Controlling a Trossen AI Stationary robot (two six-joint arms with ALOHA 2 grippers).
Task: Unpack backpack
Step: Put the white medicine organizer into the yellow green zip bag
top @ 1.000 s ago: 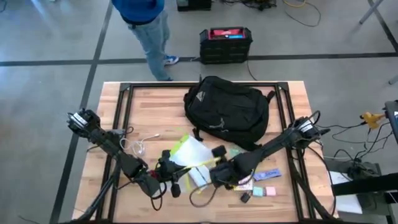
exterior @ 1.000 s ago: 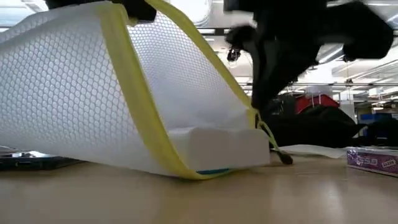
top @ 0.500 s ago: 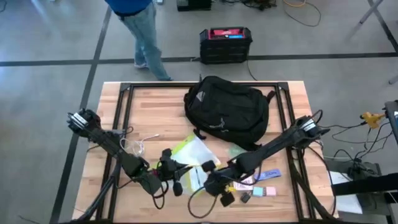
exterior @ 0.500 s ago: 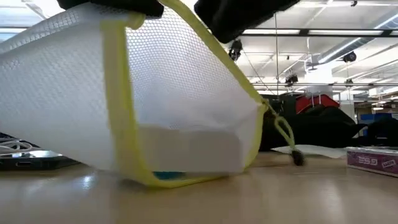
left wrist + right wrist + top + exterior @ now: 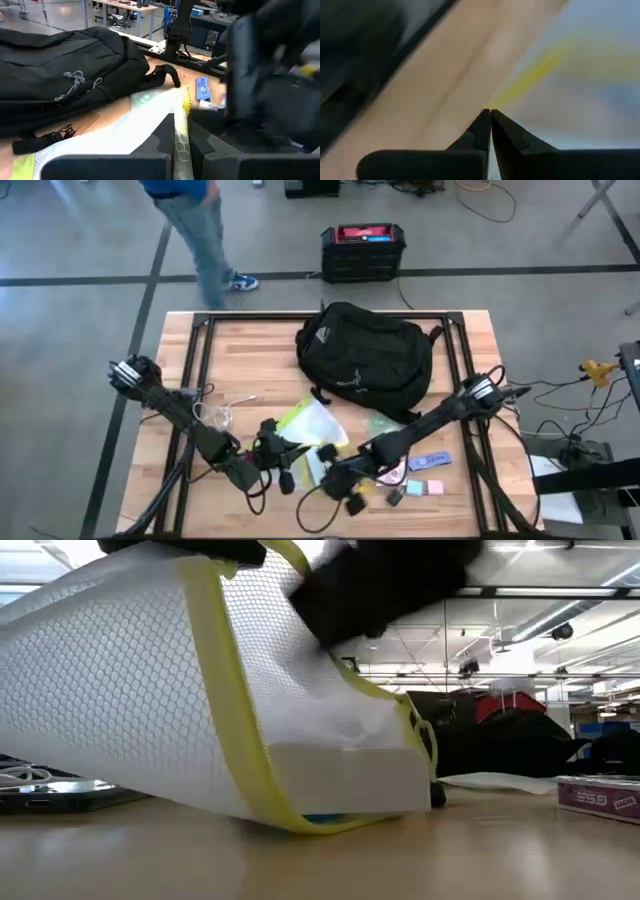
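Since a second ago your right gripper (image 5: 335,470) has slid toward the bench's front edge, fingers together but empty above the mesh pouch; your left gripper (image 5: 272,452) stays clamped on it. Pouch is out; backpack (image 5: 365,358) lies near the back edge.

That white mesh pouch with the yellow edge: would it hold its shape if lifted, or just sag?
Probably sags: the mesh pouch drapes in soft folds where the left gripper pinches its yellow edge. The pale block inside would likely slide to the low end. It looks light, since one pinched edge holds its upper side up while its bottom rests on the bench.
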